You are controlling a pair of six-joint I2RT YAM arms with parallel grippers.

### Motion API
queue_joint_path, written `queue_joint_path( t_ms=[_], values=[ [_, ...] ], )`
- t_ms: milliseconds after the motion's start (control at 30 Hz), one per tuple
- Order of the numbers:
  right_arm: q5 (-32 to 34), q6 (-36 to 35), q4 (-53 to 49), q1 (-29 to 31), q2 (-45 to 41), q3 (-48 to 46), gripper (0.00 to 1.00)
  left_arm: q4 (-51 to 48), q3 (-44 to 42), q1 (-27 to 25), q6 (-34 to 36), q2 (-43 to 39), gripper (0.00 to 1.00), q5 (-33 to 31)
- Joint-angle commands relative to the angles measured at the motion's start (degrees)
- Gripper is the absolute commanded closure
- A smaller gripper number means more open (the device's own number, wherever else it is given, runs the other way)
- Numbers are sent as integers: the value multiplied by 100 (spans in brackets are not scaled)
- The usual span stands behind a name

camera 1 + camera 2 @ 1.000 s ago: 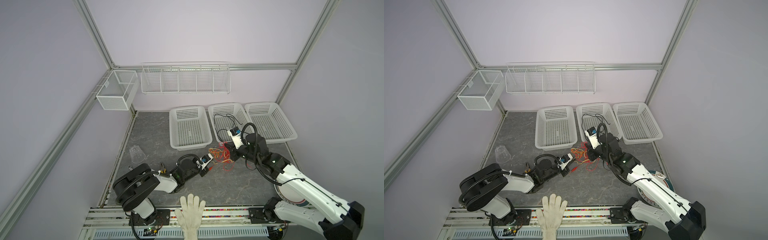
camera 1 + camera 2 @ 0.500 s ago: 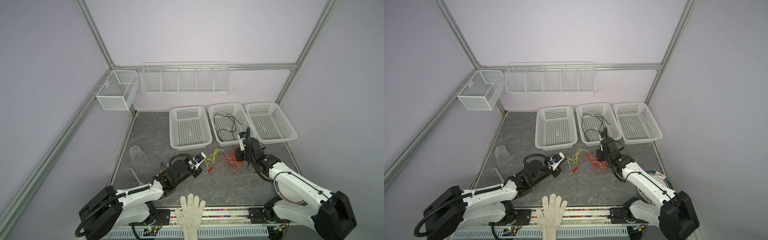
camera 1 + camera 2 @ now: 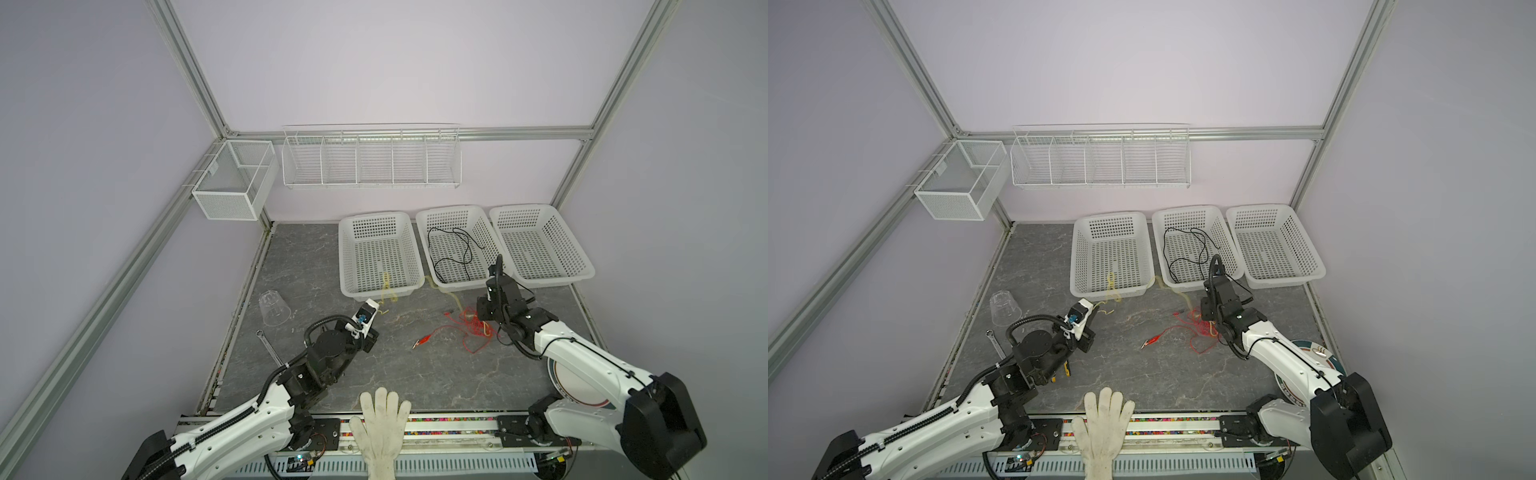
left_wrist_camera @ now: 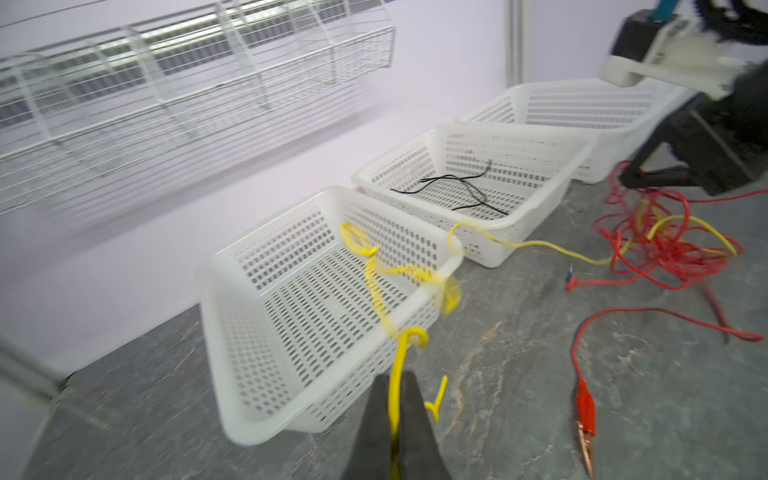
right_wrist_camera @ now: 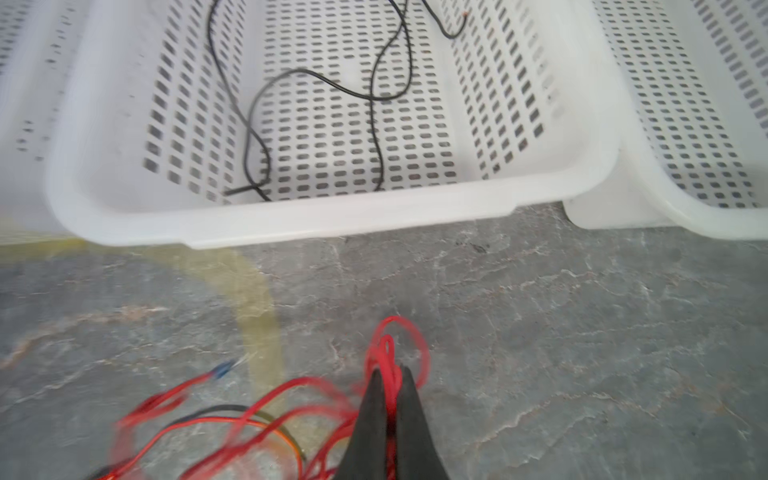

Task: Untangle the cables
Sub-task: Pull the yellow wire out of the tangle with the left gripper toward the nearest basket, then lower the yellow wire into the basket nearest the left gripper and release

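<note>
left gripper (image 4: 395, 380) pinching yellow cable (image 4: 400, 353), right gripper (image 5: 390, 372) pinching red cable (image 5: 384, 356)

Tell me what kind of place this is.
Likely a robot lab cell: silver aluminium frame posts, two white robot arms on a front rail, three white perforated plastic baskets in a row.

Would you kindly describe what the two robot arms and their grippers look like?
The left arm and right arm have white shells with black joints. A black corrugated hose loops above each wrist, beside a white camera mount. The left gripper and right gripper each have two slim, tapering black fingers.
</note>
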Motion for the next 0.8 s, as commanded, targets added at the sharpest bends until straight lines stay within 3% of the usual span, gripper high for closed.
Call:
queue_joint_path(
  t_ms=[0,100,267,400,533,767],
  values=[
    [313,140,-47,-49,40,-70,94,-273,-131,53,-136,-299,100,-580],
    [273,136,-95,-45,130,-9,94,-277,-209,50,-125,-521,100,-545],
    [-753,-143,371,-6,206,-13,94,5,-312,55,-78,-583,100,2],
    [-1068,-314,625,150,136,-25,94,442,-248,62,-150,-302,100,-69],
    [-1219,-495,790,284,-84,-76,94,708,123,214,-279,310,100,-208],
    [-1697,-753,984,438,-513,-219,94,541,1367,915,-735,1960,100,-345]
  ],
)
